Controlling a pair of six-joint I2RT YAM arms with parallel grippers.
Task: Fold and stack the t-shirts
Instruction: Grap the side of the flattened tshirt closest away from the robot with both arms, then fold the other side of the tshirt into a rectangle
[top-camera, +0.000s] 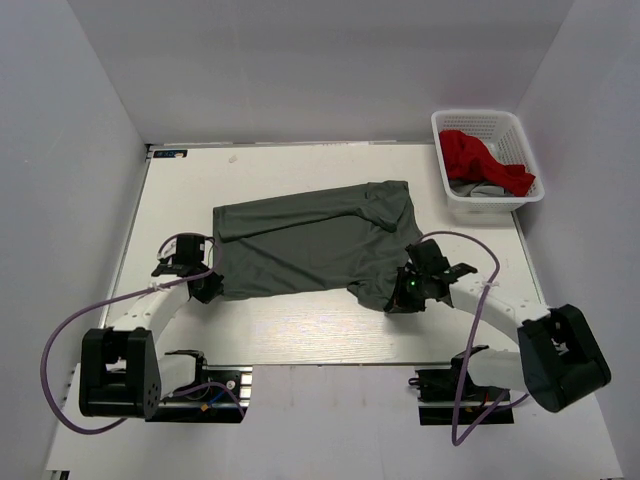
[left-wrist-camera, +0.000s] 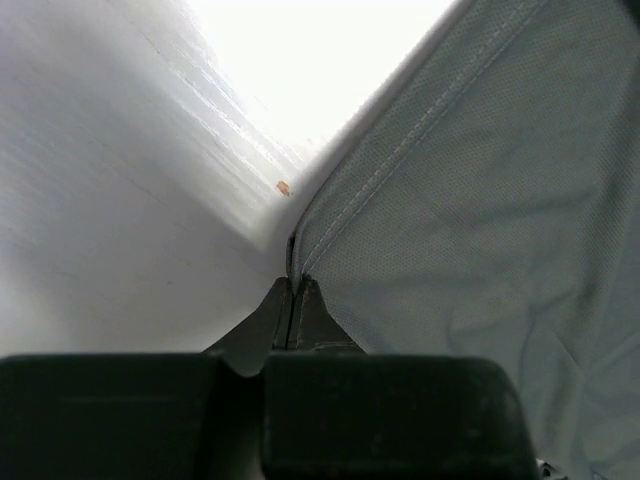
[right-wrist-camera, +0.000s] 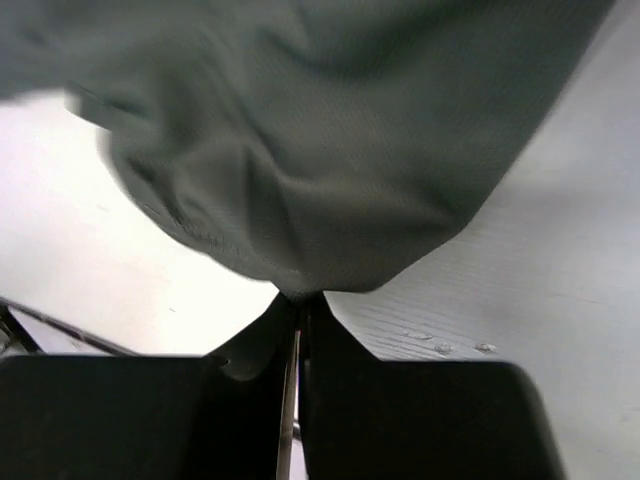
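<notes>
A dark olive-grey t-shirt (top-camera: 305, 240) lies spread on the white table (top-camera: 300, 325), partly folded, its sleeve end toward the back right. My left gripper (top-camera: 208, 287) is shut on its near left corner; the left wrist view shows the stitched hem (left-wrist-camera: 380, 165) pinched between the jaws of the left gripper (left-wrist-camera: 294, 282). At the near right corner my right gripper (top-camera: 408, 296) is shut on the cloth, which bunches at the fingertips of the right gripper (right-wrist-camera: 300, 296) in the right wrist view, where the t-shirt (right-wrist-camera: 330, 130) fills the top. A red t-shirt (top-camera: 480, 160) lies in the basket.
A white lattice basket (top-camera: 444, 178) stands at the back right corner, with a grey cloth (top-camera: 482, 189) under the red shirt. White walls enclose the table on three sides. Purple cables (top-camera: 470, 330) loop off both arms near the front edge.
</notes>
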